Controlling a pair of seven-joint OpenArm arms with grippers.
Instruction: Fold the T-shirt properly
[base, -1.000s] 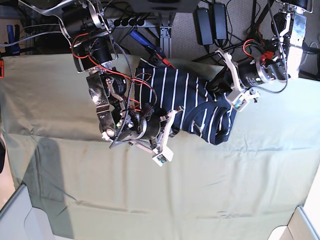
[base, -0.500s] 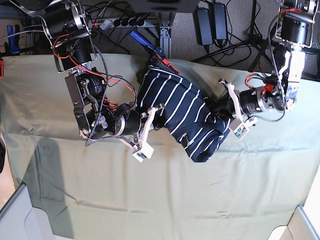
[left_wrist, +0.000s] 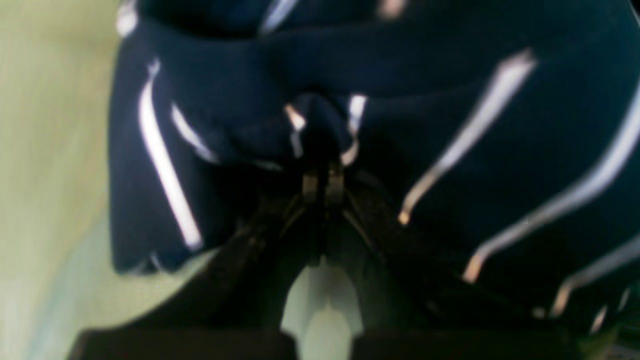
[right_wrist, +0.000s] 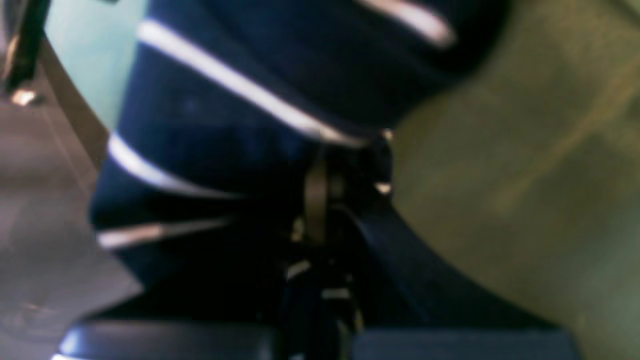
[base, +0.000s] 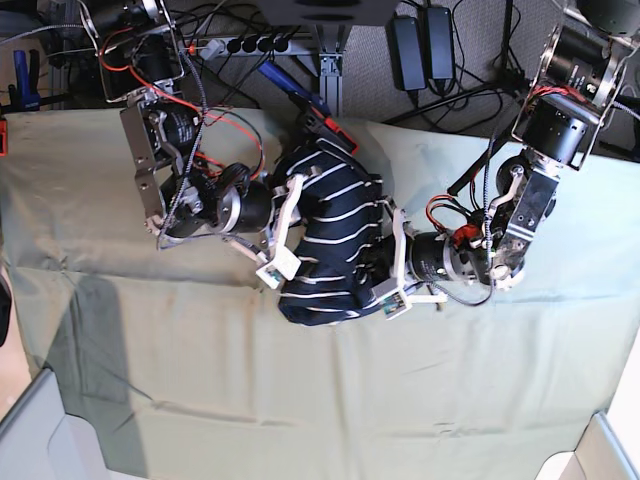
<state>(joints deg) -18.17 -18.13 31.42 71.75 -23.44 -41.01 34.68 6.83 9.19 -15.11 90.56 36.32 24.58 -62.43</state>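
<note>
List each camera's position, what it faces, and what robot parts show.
Base: overhead, looking down on the green cloth; both arms visible, flanking the T-shirt.
Left wrist: behind the left pincer, facing bunched T-shirt fabric.
Right wrist: behind the right pincer, facing the T-shirt, cloth beyond.
Shared: all three show the striped T-shirt.

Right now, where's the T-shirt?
Base view: the T-shirt is bunched mid-table on the green cloth, pinched between the right end effector and left end effector.

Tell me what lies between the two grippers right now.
Only the bunched T-shirt spans the stretch between the right gripper and the left gripper; both are shut on its fabric. The base view shows this best.
</note>
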